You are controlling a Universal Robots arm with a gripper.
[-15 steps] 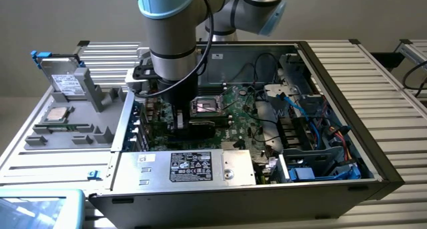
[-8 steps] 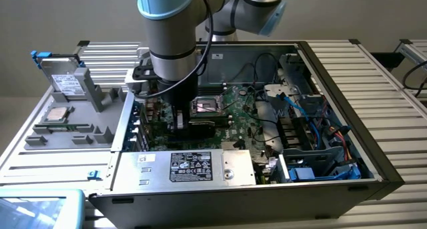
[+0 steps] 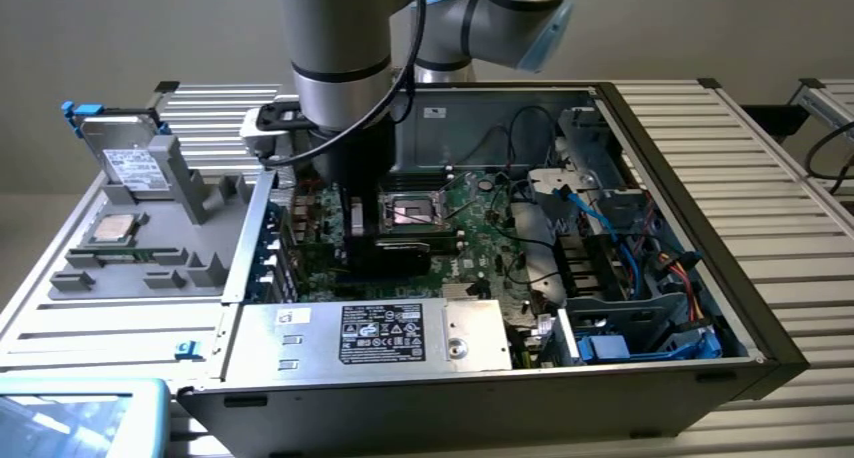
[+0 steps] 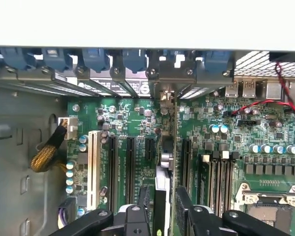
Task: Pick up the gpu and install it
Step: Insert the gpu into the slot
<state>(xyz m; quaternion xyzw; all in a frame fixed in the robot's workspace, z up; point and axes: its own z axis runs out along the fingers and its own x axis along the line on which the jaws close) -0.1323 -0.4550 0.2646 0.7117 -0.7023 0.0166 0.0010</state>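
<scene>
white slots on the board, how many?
1. The white slot stands between the yellow-sleeved cable and the first black slot. Others may be hidden beyond the picture's edge.

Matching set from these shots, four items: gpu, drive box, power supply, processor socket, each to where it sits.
1 gpu
2 drive box
3 power supply
4 processor socket

A on the grey tray outside the case
B along the case's near wall
C on edge on the motherboard, at the gripper
D mid-motherboard, beside the arm

Pairs: 1-C, 2-A, 3-B, 4-D
</scene>
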